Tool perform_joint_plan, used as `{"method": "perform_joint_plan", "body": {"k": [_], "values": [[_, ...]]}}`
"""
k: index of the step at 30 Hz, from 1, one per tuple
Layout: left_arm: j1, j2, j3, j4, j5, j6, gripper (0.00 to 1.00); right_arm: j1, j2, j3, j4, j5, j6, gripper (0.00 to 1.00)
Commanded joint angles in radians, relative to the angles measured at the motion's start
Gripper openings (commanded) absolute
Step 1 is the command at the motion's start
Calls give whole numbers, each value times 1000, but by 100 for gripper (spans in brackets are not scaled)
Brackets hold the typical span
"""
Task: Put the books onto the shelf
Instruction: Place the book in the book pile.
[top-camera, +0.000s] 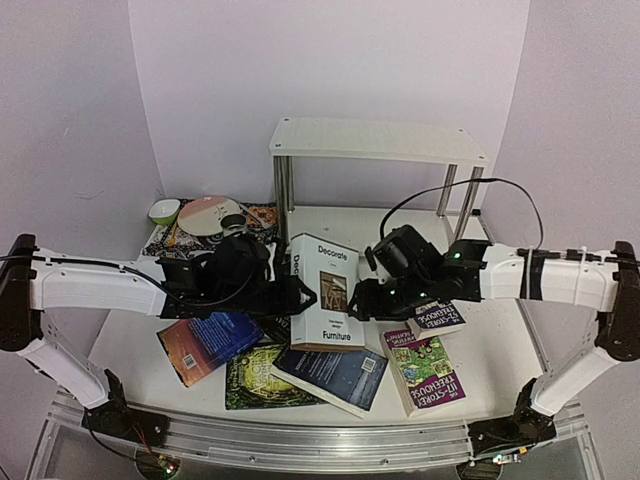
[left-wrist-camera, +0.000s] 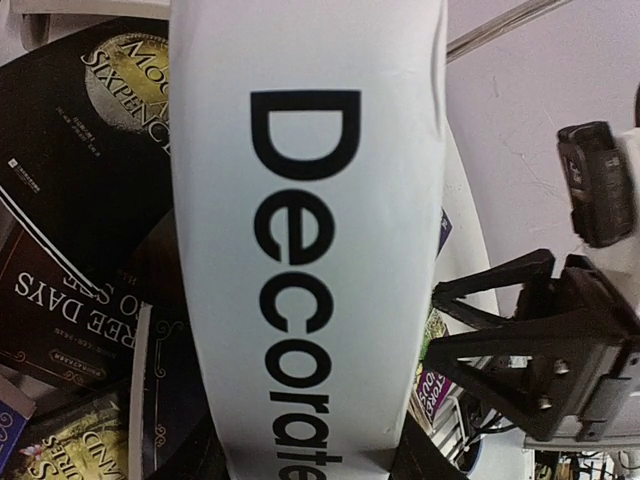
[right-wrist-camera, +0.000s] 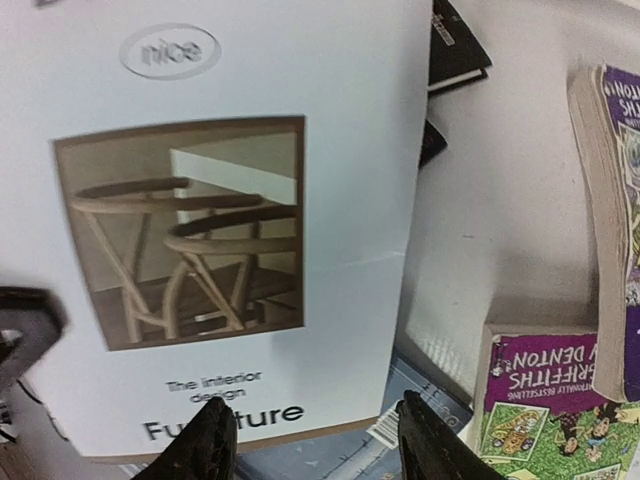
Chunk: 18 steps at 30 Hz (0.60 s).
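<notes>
1. Shelf (top-camera: 375, 140): both white boards show bare, with no book on either. As far as the top view gives, nothing is shelved.
2. White book (top-camera: 325, 290) stands on end just in front of the shelf, cover facing away from it. Cannot tell whether its foot rests on the table (top-camera: 130, 345) or on another book.
3. Left hand (top-camera: 297, 295) has the white book by the spine, fingers closed at a middling gap on the thick back. This is the hand keeping it upright.
4. Right hand (top-camera: 362, 298) sits at the book's other edge, fingers apart with nothing between them. No grip there.
5. Lying flat, farther out from the shelf than the white book:
   - orange-blue book (top-camera: 205, 345)
   - green book (top-camera: 262, 378)
   - dark blue book (top-camera: 335, 372)
   - two purple paperbacks (top-camera: 425, 370)
6. My read: one book is stood up and its carry to the shelf is not yet begun. Nearly the whole task is left.
7. Left wrist view alone shows the spine lettering close up. It also shows black books (left-wrist-camera: 90, 150) beside the spine, which the left arm hides from above.
8. Right wrist view shows the cover photograph of chairs close up, with the fingertips (right-wrist-camera: 205, 445) apart in front of it. Only the top view shows the shelf's boards.
</notes>
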Motion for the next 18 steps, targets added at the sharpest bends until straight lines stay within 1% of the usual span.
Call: {"method": "perform_joint_plan", "body": {"k": [1,2,4,6,8,10,12,15,18], "values": [[-3,21,80,35,26,-77,42,1,73,71,-147,63,14,55],[-3,28,85,36,52,-86,44,0,90,77,-154,60,12,54],[-3,45,93,37,84,-123,51,1,118,87,-167,43,7,54],[-2,66,104,38,110,-143,58,-1,133,90,-177,40,11,52],[-3,84,118,40,135,-148,68,-3,136,84,-179,32,18,51],[-2,100,132,50,168,-153,75,-9,138,81,-180,16,24,51],[-3,125,147,72,209,-151,76,-17,134,75,-180,1,29,50],[-3,165,161,129,262,-171,74,-36,121,58,-179,-34,40,50],[-3,175,167,176,275,-181,73,-45,79,41,-181,-34,42,50]]}}
